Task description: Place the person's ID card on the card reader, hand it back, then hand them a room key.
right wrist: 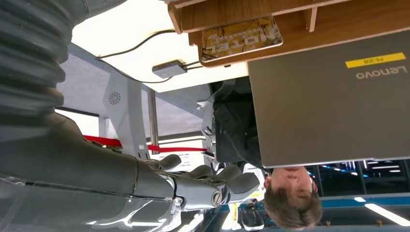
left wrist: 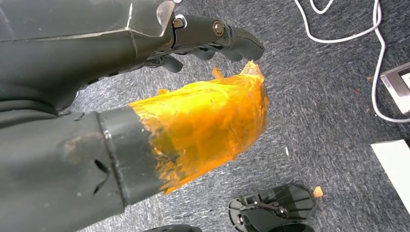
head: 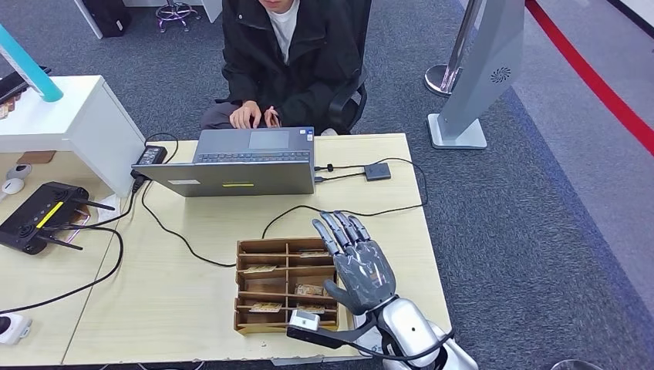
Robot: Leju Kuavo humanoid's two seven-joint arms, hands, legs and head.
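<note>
My right hand (head: 359,264) hovers open, fingers stretched out flat, over the right-hand end of a wooden compartment tray (head: 247,287). It holds nothing. Several room key cards (head: 310,290) lie in the tray's slots; one key card (right wrist: 241,36) is close in the right wrist view, beyond the bare fingers (right wrist: 212,186). A person in a dark jacket (head: 289,46) sits across the table behind a grey laptop (head: 239,173), both their hands (head: 254,116) at its far edge. My left hand (left wrist: 193,121), its thumb wrapped in orange tape, hangs over carpet, holding nothing.
A black device with a yellow stripe and antennas (head: 40,216) lies at the table's left, cables (head: 166,227) trailing from it. A small dark adapter (head: 377,171) sits right of the laptop. A white stand (head: 69,127) is at the back left, a grey pedestal (head: 478,85) on the floor.
</note>
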